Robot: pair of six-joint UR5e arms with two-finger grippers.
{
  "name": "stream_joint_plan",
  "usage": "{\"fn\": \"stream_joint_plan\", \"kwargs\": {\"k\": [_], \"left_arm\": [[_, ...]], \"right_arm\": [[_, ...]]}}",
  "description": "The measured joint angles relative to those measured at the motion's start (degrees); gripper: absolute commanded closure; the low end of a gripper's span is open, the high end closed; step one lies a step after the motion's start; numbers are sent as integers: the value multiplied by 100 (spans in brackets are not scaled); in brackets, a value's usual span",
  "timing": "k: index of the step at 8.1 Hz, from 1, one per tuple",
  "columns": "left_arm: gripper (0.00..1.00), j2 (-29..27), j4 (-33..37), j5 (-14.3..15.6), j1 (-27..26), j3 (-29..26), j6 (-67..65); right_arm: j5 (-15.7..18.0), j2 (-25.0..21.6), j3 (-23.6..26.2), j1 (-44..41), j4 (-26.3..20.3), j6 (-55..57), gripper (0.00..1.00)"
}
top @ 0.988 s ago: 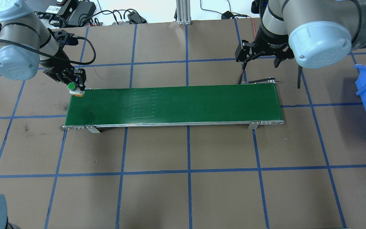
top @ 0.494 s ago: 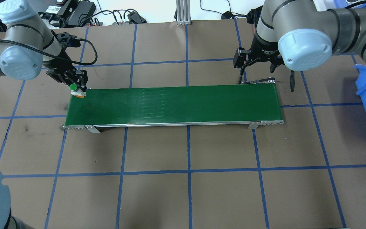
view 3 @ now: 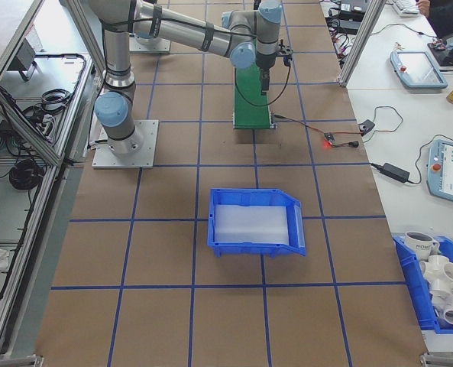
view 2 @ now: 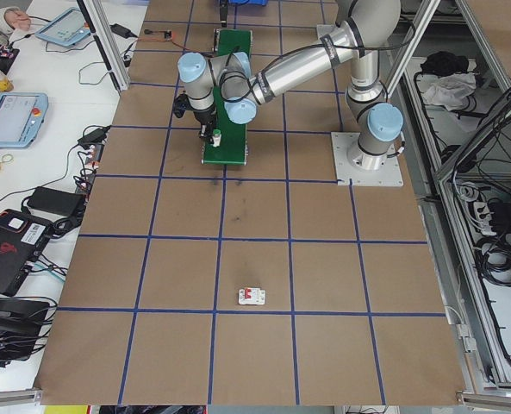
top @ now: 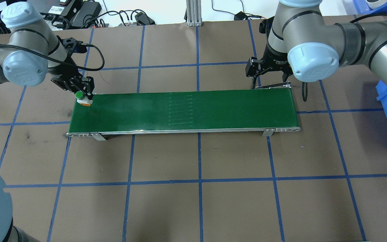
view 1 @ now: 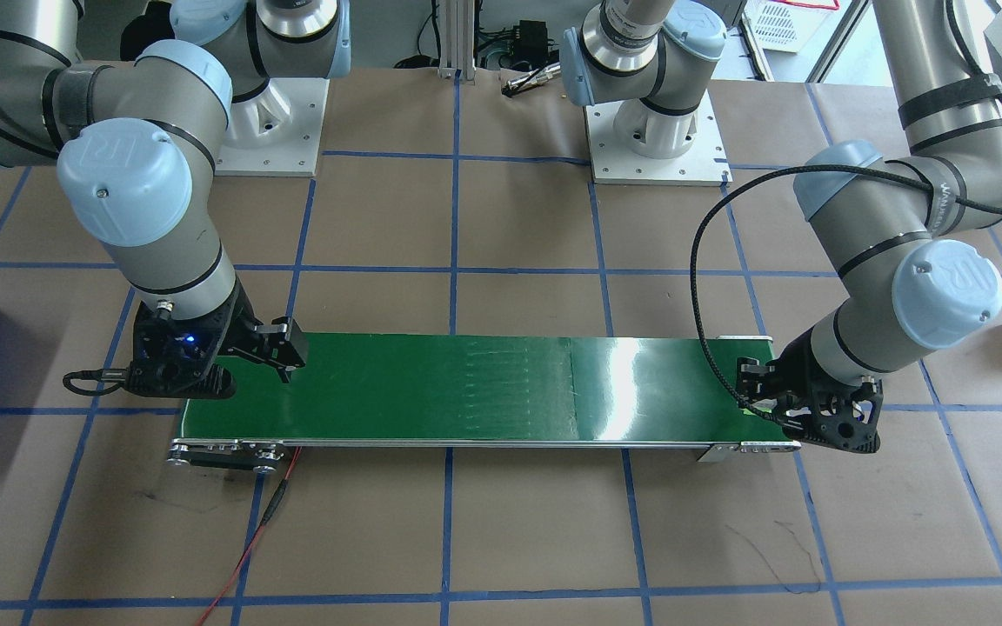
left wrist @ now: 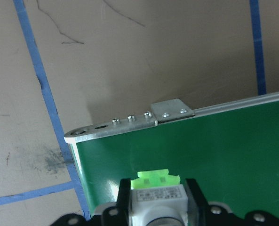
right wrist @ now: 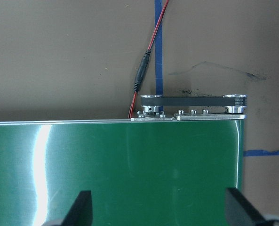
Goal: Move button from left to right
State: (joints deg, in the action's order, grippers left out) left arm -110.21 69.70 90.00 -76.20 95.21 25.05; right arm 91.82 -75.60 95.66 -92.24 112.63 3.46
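— What do we have for the surface and the room?

— We see a brown table (top: 166, 208) taped into squares with blue lines, and a long green conveyor belt (top: 183, 111) lying across its middle. A blue bin (view 3: 255, 222) sits well apart from the belt at the robot's right end. Off the far table edge, around twelve o'clock in the overhead view, cables and power bricks lie on a white bench. A small grey-white boxy part (view 2: 252, 297) lies alone, well apart from the belt's left end.

— And the grippers?

— Our left gripper (top: 81, 91) is clamped on the button (top: 80, 96), fingers (left wrist: 195, 193) against both sides of its white body. The button hangs over the belt's left end, at the far corner, roughly nine o'clock overhead. Our right gripper (right wrist: 158, 209) is spread wide with nothing between its fingers, above the belt's right end.

— Anything hard to make out?

— We cannot tell whether the button's base touches the belt. In the left wrist view its cap is cut off; from the front the left gripper hides it.
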Motion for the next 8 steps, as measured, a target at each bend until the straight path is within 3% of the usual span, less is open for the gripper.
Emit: {"fn": "stream_joint_plan", "kwargs": {"k": [1, 2, 3, 4, 8], "left_arm": [[75, -19, 0, -3, 0, 2, 0], [57, -54, 0, -3, 0, 2, 3], [23, -81, 0, -1, 0, 7, 6], [0, -96, 0, 0, 0, 7, 3], [0, 229, 272, 72, -35, -31, -307]], "right_arm": [[16, 1, 2, 2, 3, 0, 0], [20, 2, 4, 3, 4, 2, 0], [24, 6, 5, 4, 5, 1, 0], [27, 8, 5, 4, 5, -1, 0], [29, 10, 5, 4, 12, 4, 0]]}}
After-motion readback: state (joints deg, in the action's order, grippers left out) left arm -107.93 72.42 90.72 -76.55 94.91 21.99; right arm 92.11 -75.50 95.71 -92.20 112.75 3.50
